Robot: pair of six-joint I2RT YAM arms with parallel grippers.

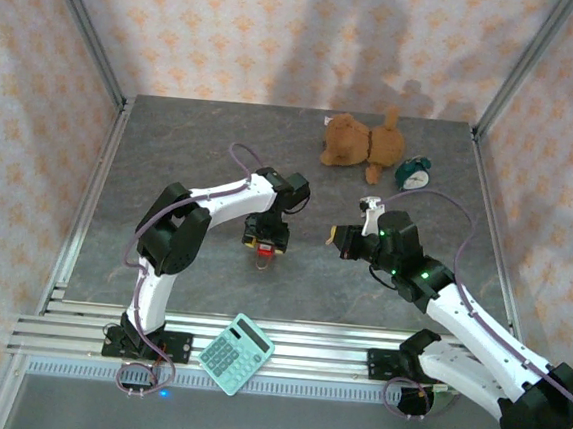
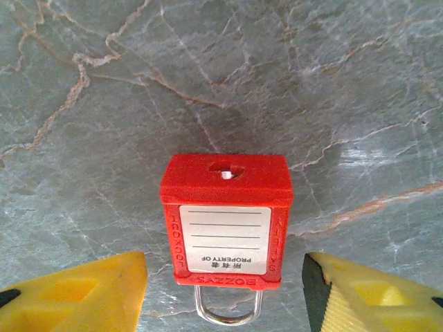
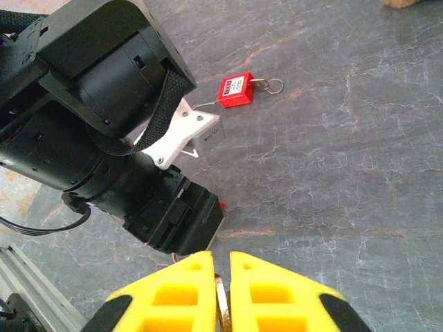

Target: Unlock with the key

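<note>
The red padlock (image 2: 225, 214) is seen resting on the table (image 2: 311, 83) between the fingers of the left gripper (image 2: 225, 266), which is held open and clear of it (keyhole face visible). The right gripper (image 3: 221, 266) is closed on the key (image 3: 221, 304), a thin metal sliver

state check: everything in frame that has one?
left end effector: open, straddling the padlock
right end effector: shut on the key
padlock: lying flat, shackle closed, no key inserted
key: pinched edge-on, away from the padlock
second padlock: lying flat, ring at one end
teddy bear: lying down
</note>
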